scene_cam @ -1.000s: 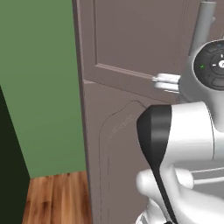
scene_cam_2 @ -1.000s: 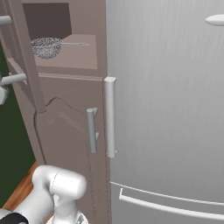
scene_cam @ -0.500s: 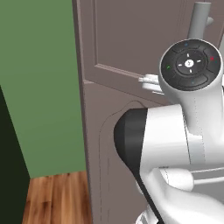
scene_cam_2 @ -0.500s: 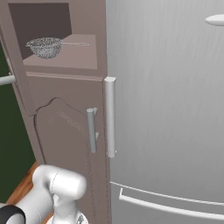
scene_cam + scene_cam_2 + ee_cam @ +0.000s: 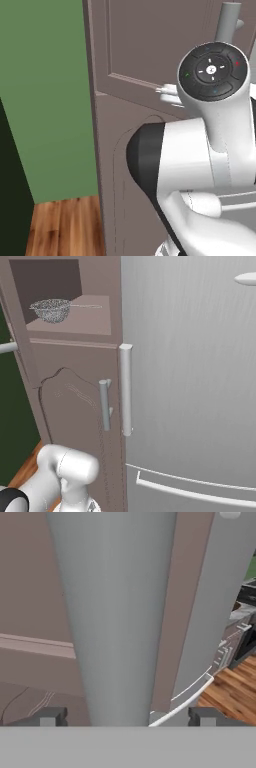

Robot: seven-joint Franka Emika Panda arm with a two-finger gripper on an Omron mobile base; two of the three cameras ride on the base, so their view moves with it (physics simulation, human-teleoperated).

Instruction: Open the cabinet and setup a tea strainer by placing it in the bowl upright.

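Tall brown-mauve cabinet (image 5: pixel 75 406) stands with its upper door (image 5: pixel 150 45) swung wide open. In the right base view the top shelf space is bare to see, a dark brown box with a flat shelf. On that shelf sits the small silvery metal mesh tea strainer (image 5: pixel 51 310), round like a tiny basket, with a thin wire handle poking out to the right. It rests near the left side of the shelf, well inside the cabinet.

Below the shelf is a lower cabinet door with a curvy carved top and a short grey bar handle (image 5: pixel 104 404) standing upright on its right edge. Just to the right of that is a big silver-grey fridge (image 5: pixel 195 381) with a long upright grey handle (image 5: pixel 126 389) and a thin curved handle lower down.

In the left base view the open brown door shows a sunken panel, and the long grey round bar handle (image 5: pixel 228 20) peeks up at the top right, behind the white robot arm (image 5: pixel 200 160). A green wall (image 5: pixel 45 100) is on the left, and a wooden floor (image 5: pixel 65 227) lies below.

In the hand view the two-finger gripper (image 5: pixel 127 716) has its dark tips spread apart, one on each side of the fat grey bar handle (image 5: pixel 117 612). The tips do not seem to squeeze it, so the gripper looks let loose.
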